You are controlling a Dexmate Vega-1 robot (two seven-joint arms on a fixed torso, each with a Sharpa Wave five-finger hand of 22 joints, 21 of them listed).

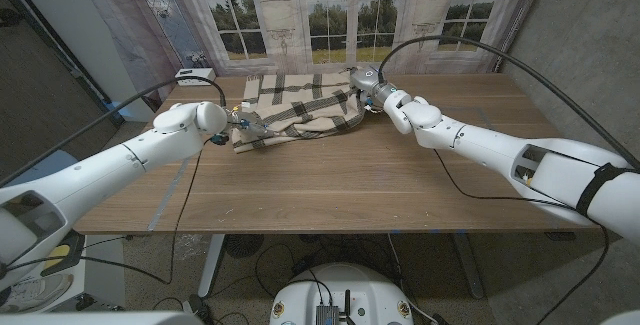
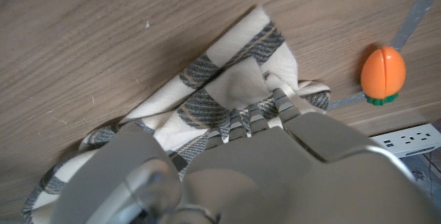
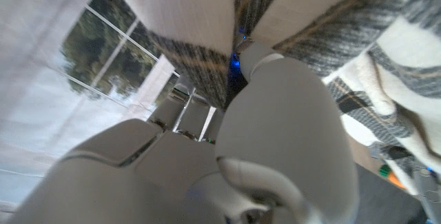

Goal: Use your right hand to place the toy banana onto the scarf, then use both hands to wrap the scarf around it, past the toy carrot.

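The cream scarf [image 1: 300, 105] with dark stripes lies bunched and folded at the back middle of the table. My left hand [image 1: 243, 122] is at its near left corner, and in the left wrist view its fingers [image 2: 275, 100] are open over a fold of the scarf [image 2: 213, 93]. My right hand [image 1: 368, 82] is at the scarf's far right corner and holds that edge raised; the cloth [image 3: 310, 10] hangs close over the hand [image 3: 275, 127]. The toy carrot [image 2: 382, 74], orange with a green base, lies on the wood just beyond the left hand's fingers.
A white power strip [image 1: 193, 75] sits at the table's back left, also seen past the carrot [image 2: 410, 140]. Black cables run from both arms across the table. A grey tape line [image 1: 175, 180] crosses the table's left part. Curtains and a window backdrop stand behind.
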